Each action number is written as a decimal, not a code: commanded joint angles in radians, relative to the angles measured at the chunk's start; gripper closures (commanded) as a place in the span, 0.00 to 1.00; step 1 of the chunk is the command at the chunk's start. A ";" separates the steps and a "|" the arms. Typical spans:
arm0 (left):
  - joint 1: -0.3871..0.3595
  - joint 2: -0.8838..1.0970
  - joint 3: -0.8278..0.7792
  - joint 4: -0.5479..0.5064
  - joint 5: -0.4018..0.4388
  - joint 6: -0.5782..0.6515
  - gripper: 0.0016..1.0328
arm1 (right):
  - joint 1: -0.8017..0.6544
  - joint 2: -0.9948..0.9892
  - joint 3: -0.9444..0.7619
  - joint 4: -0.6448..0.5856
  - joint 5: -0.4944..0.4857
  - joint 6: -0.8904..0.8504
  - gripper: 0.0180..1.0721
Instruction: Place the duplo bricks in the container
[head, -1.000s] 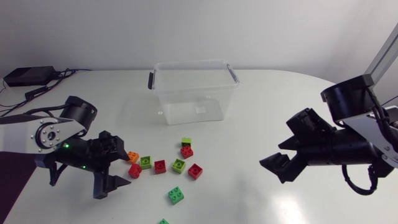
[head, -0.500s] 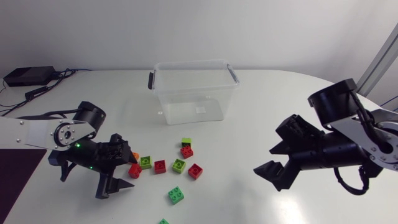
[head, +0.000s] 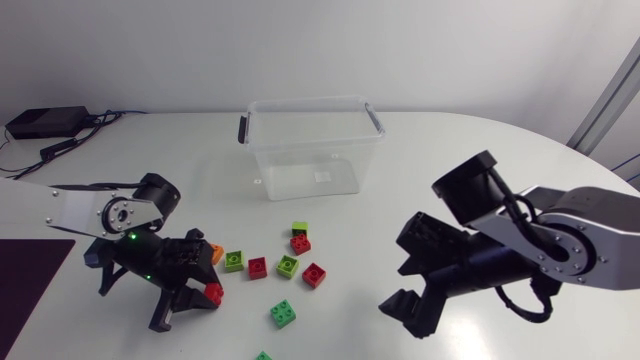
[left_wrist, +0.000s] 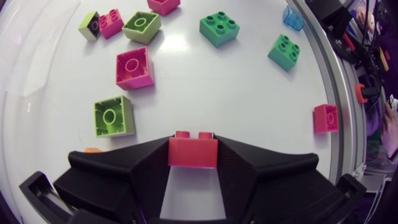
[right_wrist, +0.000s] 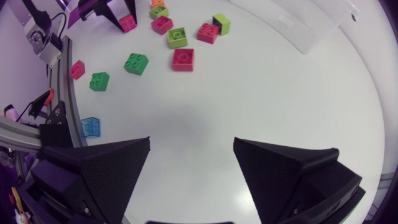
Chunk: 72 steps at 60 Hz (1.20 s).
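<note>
The step in hand is judged to be the pick-up of a single brick. The left pincer is pinched on a red brick, which is held between the two fingers from either side, as is shown plainly in the left wrist view. Whether this brick is lifted clear of the table or rests on it cannot be told. The clear container stands farther back on the table, well apart from the left pincer, and no brick is seen inside it, so the task is judged to be near its start. Other bricks lie loose on the table in front of the container: an orange brick just beside the left pincer, a lime brick next to that, and a green brick nearer the table's front edge, among several more. The right pincer is spread wide with nothing between its fingers and hangs over bare table, apart from the bricks. For the next move, the red brick would have to be raised above the height of the container's rim, carried back over the loose bricks without any being knocked, and let go only once it is over the opening. The hold appears to be taken close to the fingertips, so a slip during the carry is to be guarded against.
</note>
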<state>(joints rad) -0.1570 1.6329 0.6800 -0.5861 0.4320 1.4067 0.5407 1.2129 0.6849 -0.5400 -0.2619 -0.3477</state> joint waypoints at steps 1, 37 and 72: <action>0.019 -0.044 0.041 -0.040 0.033 0.054 0.70 | 0.050 0.033 0.021 0.009 0.000 0.030 0.11; 0.020 -0.171 0.405 -0.133 0.241 -0.153 0.70 | 0.255 0.145 0.013 0.054 -0.007 0.010 0.11; -0.035 0.352 1.027 0.029 0.258 -0.367 0.69 | 0.383 0.217 0.062 0.051 0.004 0.006 0.11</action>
<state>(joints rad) -0.1848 1.9038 1.6341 -0.5606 0.6781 1.0603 0.9173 1.3994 0.7265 -0.4896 -0.2615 -0.3336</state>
